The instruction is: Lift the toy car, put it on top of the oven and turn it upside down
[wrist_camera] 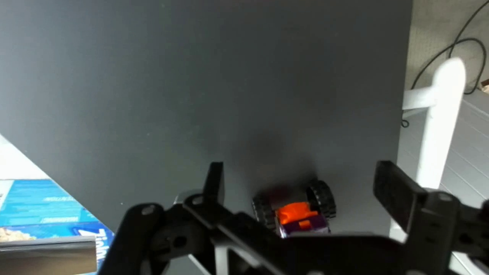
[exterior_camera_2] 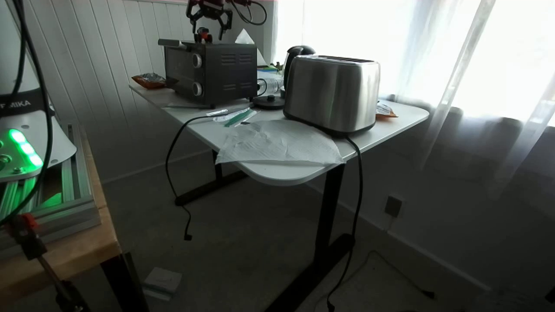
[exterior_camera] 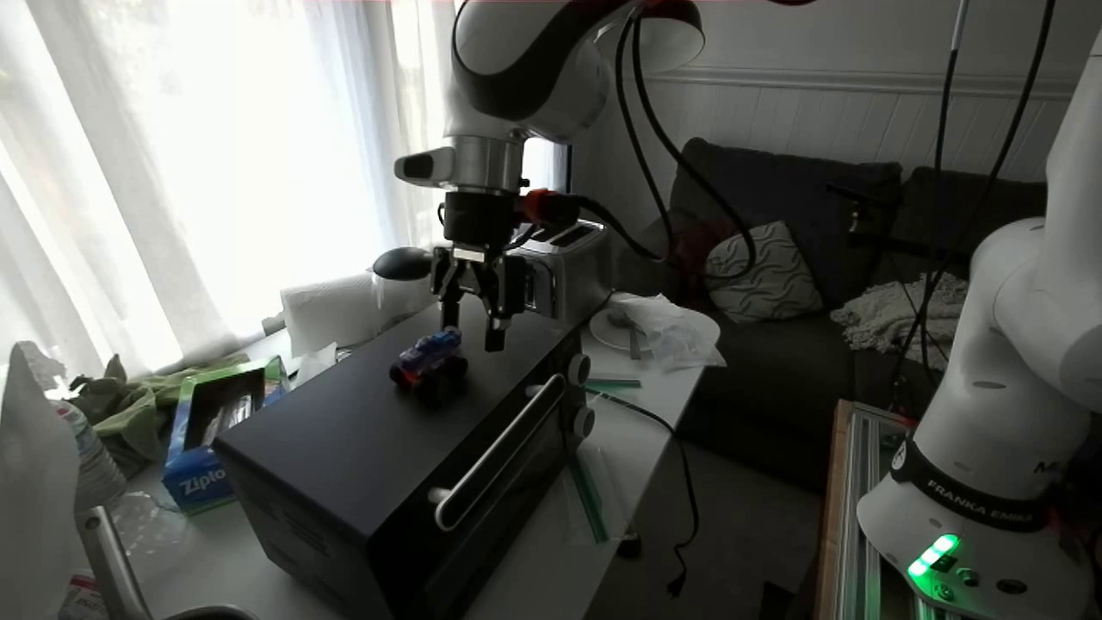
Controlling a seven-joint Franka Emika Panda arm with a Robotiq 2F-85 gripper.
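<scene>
The toy car (exterior_camera: 433,349) stands on top of the black oven (exterior_camera: 336,456), seemingly on its wheels with the blue-purple body up and a red part low. In an exterior view it shows small and dark with red (exterior_camera_2: 203,34) on the oven (exterior_camera_2: 234,65). In the wrist view the car (wrist_camera: 300,217) shows black wheels, an orange part and purple body; its near part is hidden by the gripper. My gripper (exterior_camera: 472,329) is open and empty just above and beside the car. In the wrist view the car lies between the spread fingers (wrist_camera: 301,179), untouched.
The oven's bar handle (exterior_camera: 499,456) sticks out at its front. A silver toaster (exterior_camera: 572,267) stands behind the gripper. A Ziploc box (exterior_camera: 202,474) lies beside the oven. A plate with plastic wrap (exterior_camera: 667,331) and a loose cord (exterior_camera: 680,439) are at the table's edge.
</scene>
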